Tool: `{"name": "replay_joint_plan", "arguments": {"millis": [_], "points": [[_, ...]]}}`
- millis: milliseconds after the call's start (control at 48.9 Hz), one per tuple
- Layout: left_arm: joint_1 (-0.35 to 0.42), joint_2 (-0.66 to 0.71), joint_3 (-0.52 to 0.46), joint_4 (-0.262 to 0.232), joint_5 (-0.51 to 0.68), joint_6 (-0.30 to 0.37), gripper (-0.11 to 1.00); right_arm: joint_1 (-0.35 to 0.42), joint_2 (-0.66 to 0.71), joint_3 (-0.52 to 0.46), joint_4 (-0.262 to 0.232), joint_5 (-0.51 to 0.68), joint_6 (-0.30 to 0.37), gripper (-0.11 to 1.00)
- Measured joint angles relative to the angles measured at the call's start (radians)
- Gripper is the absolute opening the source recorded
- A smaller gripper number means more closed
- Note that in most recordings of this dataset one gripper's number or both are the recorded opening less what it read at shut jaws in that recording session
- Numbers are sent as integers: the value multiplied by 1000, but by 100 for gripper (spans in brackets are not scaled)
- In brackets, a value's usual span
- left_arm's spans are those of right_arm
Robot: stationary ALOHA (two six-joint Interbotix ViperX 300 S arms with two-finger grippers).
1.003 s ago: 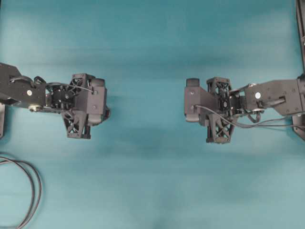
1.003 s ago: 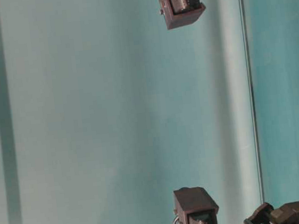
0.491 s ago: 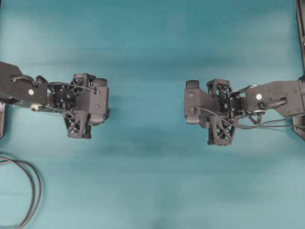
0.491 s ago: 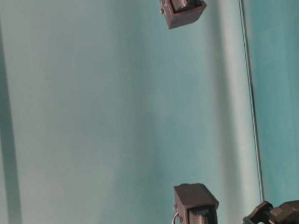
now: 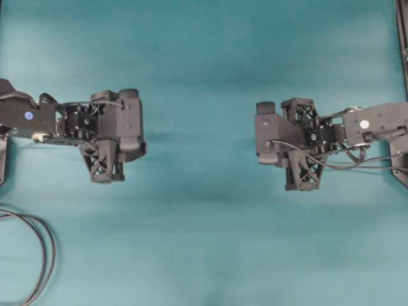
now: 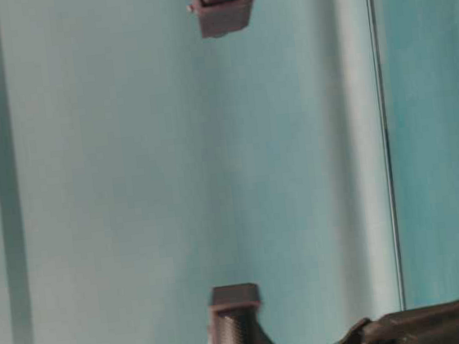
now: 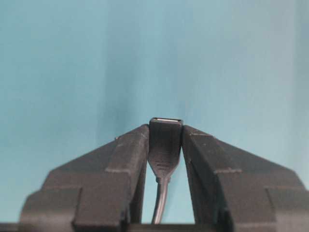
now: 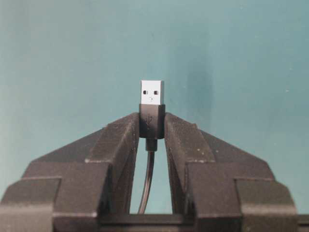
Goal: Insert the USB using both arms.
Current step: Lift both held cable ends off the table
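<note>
Above the teal counter (image 5: 204, 255), with the left pincer (image 7: 164, 140) clamped on the USB socket (image 7: 165, 140) and the right pincer (image 8: 152, 128) on the USB plug (image 8: 152, 104), the mating may be jammed by slight misalignment.

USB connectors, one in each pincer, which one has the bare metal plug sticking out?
The one in the right pincer: its USB plug shows a silver metal tip. The left pincer holds a black USB socket instead.

Two dark arm ends poke in: one at top edge (image 6: 220, 7), one at bottom (image 6: 236, 326). Well apart, teal backdrop (image 6: 116, 184) between. End effectors' fingers visible in the wrist views.
</note>
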Motion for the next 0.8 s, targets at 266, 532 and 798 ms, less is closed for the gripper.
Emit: {"name": "replay_joint_plan", "arguments": {"millis": [266,532,798], "points": [[25,-31,-28,-31,34,-46,21,0,-44,8,-67,3,2,20],[120,-32,-77,-141,199,-44,21,-8,-46,20,-193,-32,2,20],[219,-55,-186,-296,443,140,21,-67,-86,18,-319,-34,2,20]]}}
